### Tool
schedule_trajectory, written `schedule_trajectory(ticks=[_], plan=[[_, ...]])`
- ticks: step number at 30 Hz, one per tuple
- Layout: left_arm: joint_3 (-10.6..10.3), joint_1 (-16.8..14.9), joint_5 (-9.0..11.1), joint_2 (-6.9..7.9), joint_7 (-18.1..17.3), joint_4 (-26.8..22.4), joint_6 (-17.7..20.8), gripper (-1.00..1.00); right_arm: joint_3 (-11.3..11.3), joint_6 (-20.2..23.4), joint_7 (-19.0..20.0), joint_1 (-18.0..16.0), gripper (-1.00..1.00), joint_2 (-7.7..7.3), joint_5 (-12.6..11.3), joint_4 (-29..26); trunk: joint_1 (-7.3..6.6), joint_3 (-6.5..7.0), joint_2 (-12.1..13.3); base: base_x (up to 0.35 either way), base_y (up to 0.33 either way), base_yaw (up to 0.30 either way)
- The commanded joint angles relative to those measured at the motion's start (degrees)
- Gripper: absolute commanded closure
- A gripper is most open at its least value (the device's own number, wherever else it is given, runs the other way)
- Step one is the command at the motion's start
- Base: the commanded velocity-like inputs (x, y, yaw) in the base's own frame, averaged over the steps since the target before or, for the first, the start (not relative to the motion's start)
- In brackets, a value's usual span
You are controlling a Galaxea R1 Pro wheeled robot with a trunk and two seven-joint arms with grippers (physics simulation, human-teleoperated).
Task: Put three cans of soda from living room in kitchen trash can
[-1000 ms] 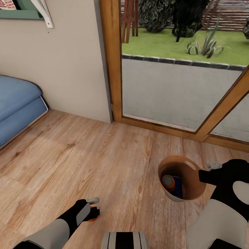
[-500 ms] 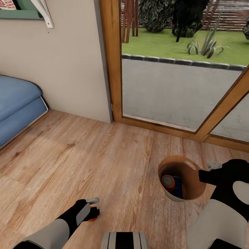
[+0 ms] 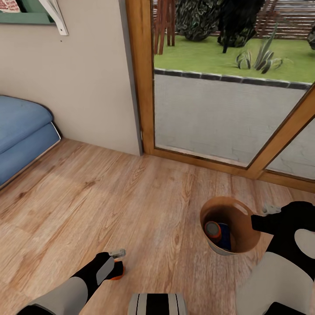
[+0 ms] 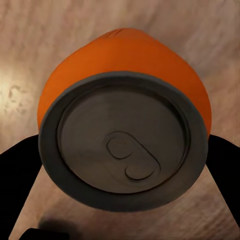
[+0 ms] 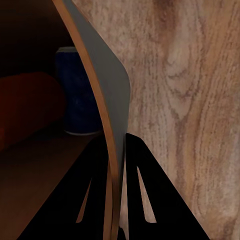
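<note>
The copper-brown tash can (image 3: 239,217) stands on the wood floor by the glass door. One orange can of soda (image 3: 213,229) lies inside it beside a blue object (image 3: 225,237). My right gripper (image 3: 257,224) is shut on the bin's rim; in the right wrist view the bin wall (image 5: 107,85) runs between the two black fingers (image 5: 145,192). The can inside (image 5: 25,112) looks dim red there. My left gripper (image 3: 114,264) hovers low over the floor, shut on another orange can of soda (image 3: 117,273). Its grey lid and orange body (image 4: 125,62) sit between the left gripper's (image 4: 122,165) fingers.
A blue sofa (image 3: 19,131) stands at the left against a beige wall. The wood-framed glass door (image 3: 227,113) closes off the garden ahead. Open wood floor (image 3: 109,197) lies between the sofa and the bin. My own trunk (image 3: 157,304) shows at the bottom edge.
The can in my left gripper has shifted very slightly. The bin, the right arm and the camera are still.
</note>
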Motion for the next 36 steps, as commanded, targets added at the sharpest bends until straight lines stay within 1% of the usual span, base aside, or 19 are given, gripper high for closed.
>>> schedule_trajectory(ticks=[1, 5, 9, 13, 15, 18, 20, 24, 32, 36], plan=[[0.0, 0.0, -0.3, 0.01, 0.0, 0.0, 0.0, 1.00, 0.0, 0.3, 0.3, 0.0, 1.00, 0.00, -0.3, 0.0, 0.00, 0.00, 0.0, 0.000, 0.000, 0.000], [0.0, 0.0, -0.3, 0.01, 0.0, 0.0, -0.4, 1.00, 0.0, 0.3, 0.3, 0.0, 1.00, 0.00, -0.3, 0.0, 0.00, 0.00, 0.0, 0.000, 0.000, 0.000], [0.0, 0.0, -0.3, 0.05, 0.0, 0.0, -1.9, 1.00, 0.0, 0.3, 0.3, 0.0, 1.00, 0.00, -0.3, 0.0, 0.00, 0.00, 0.0, 0.000, 0.000, 0.000], [-0.2, 0.0, -0.4, 0.10, -0.4, -0.4, -2.8, 1.00, 0.0, 0.3, 0.3, 0.0, 1.00, 0.00, -0.3, 0.0, -0.11, 0.89, 0.1, 0.000, 0.000, 0.000], [-0.6, 0.0, -0.4, 0.14, -1.5, -0.4, -4.0, 1.00, 0.0, 0.3, 0.3, 0.0, 1.00, 0.00, -0.3, 0.0, -0.16, 1.33, 0.1, 0.000, 0.000, 0.000], [-1.6, 0.0, -0.4, 0.16, -3.5, -0.5, -5.0, 1.00, 0.0, 0.3, 0.3, 0.0, 1.00, 0.00, -0.3, 0.0, -0.23, 2.00, 0.1, 0.000, 0.000, 0.000], [-1.8, 0.0, -0.4, 0.15, -4.1, -0.5, -5.2, 1.00, 0.0, 0.3, 0.3, 0.0, 1.00, 0.00, -0.3, 0.0, -0.29, 2.44, 0.1, 0.000, 0.000, 0.000], [-2.4, 0.0, -0.4, 0.11, -4.5, -0.6, -5.5, 1.00, 0.0, 0.3, 0.3, 0.0, 1.00, 0.00, -0.3, 0.0, -0.39, 3.33, 0.2, 0.000, 0.000, 0.000], [-2.8, 0.0, -0.4, 0.10, -4.7, -0.7, -5.5, 1.00, 0.0, 0.3, 0.3, 0.0, 1.00, 0.00, -0.5, 0.0, -0.60, 5.10, 0.3, 0.000, 0.000, 0.000], [-2.8, 0.0, -0.3, 0.15, -4.9, -0.8, -5.6, 1.00, 0.0, 0.3, 0.3, 0.0, 1.00, -0.05, -0.6, 0.0, -1.47, 5.82, 1.9, 0.000, 0.000, 0.000]])
